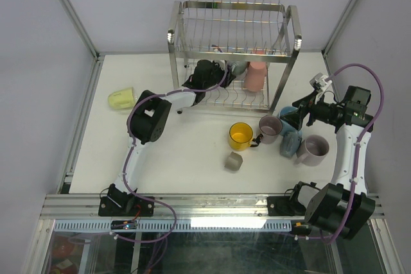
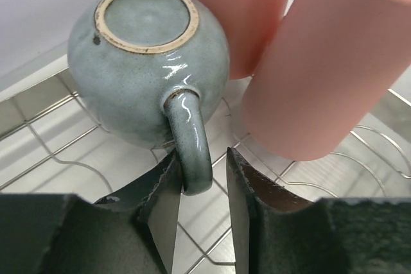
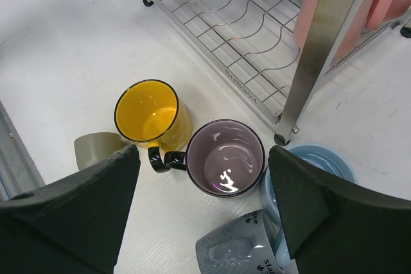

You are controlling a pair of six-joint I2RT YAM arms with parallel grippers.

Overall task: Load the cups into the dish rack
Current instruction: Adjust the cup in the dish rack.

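A pale green mug [image 1: 121, 99] lies on its side out by the left edge of the desk [image 1: 186, 152], well apart from the rest. Next comes the left arm, reaching toward the far edge and into the lower tier of the dish rack [image 1: 294, 33]. There's the left gripper [image 2: 202, 158], low over the wire floor. Its fingers [image 2: 160, 216] straddle the handle of a grey-green mug [image 2: 148, 62], which sits upside down on the wires with its foot ring up. One finger is at the handle and the other stands clear with a sliver of gap, so the hold is slack, not clamped. Just right of it in the same tier stands a tall pink cup [image 2: 334, 68], with a second pink cup [image 2: 244, 17] behind. Whether that one touches the grey-green mug is hard to call.

On the desk in front of the rack, a yellow mug [image 3: 149, 112] stands upright. A small grey-beige mug [image 3: 96, 149] is just beside it on the near side. Then a mauve mug [image 3: 225, 157], its dark handle pointing at the yellow one. A light blue mug [image 3: 334, 165] and a speckled grey mug [image 3: 237, 248] crowd in on its right. A pale mauve mug [image 1: 313, 150] sits nearest the right edge. The right gripper [image 3: 202, 152] hangs over the mauve mug, fingers [image 3: 83, 210] spread wide, holding nothing.
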